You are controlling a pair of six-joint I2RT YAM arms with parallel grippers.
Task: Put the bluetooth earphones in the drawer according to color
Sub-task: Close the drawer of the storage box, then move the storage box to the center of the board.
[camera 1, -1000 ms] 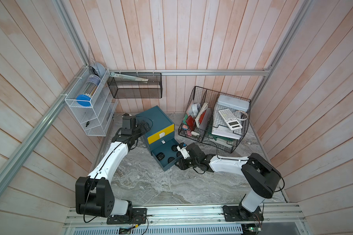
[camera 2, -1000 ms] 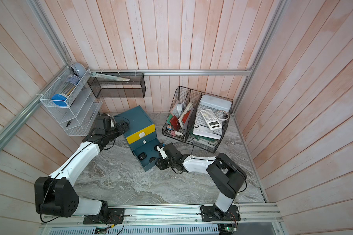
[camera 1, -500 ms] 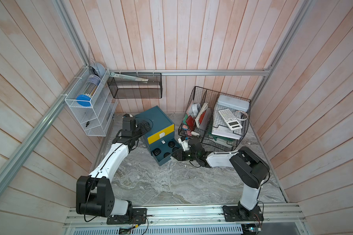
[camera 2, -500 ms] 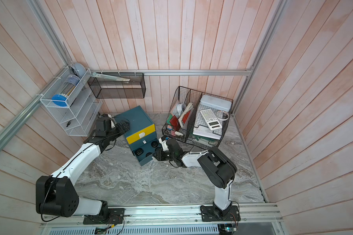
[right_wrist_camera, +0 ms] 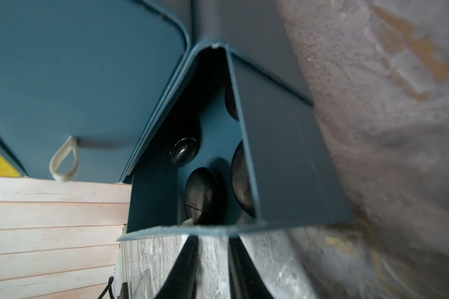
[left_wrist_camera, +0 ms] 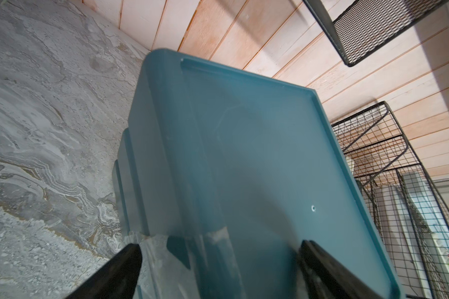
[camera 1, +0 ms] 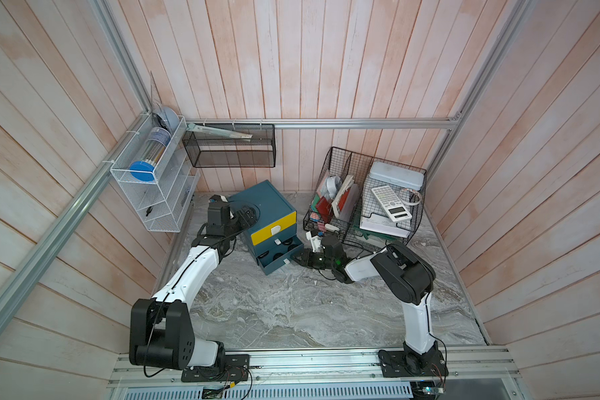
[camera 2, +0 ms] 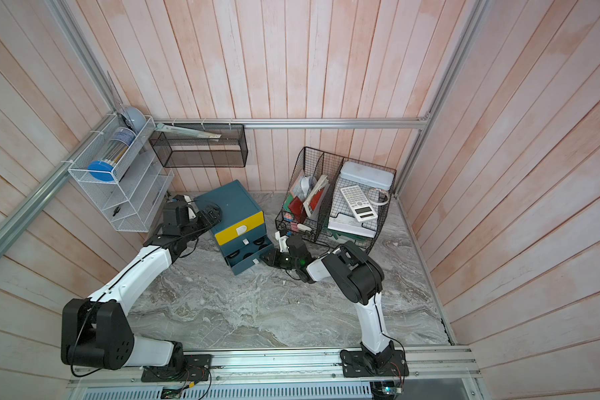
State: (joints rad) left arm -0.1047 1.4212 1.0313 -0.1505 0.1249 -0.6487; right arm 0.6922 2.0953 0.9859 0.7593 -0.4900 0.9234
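Note:
The teal drawer stands at the back of the marble floor, its yellow top front shut and its bottom tray pulled partly out. Several black bluetooth earphones lie inside that tray. My right gripper sits low at the tray's front edge. Its jaws stand a narrow gap apart and their tips are hidden behind that edge. My left gripper is open wide, straddling the chest's left top edge. No pink or white earphones show.
A black wire organiser with a calculator and papers stands just right of the chest, close behind my right arm. A white mesh shelf and a black mesh basket hang on the walls at the back left.
The bottom tray has slid further into the chest, and my right gripper has followed it in with its jaws narrowing. The left arm has stayed at the chest's left side.

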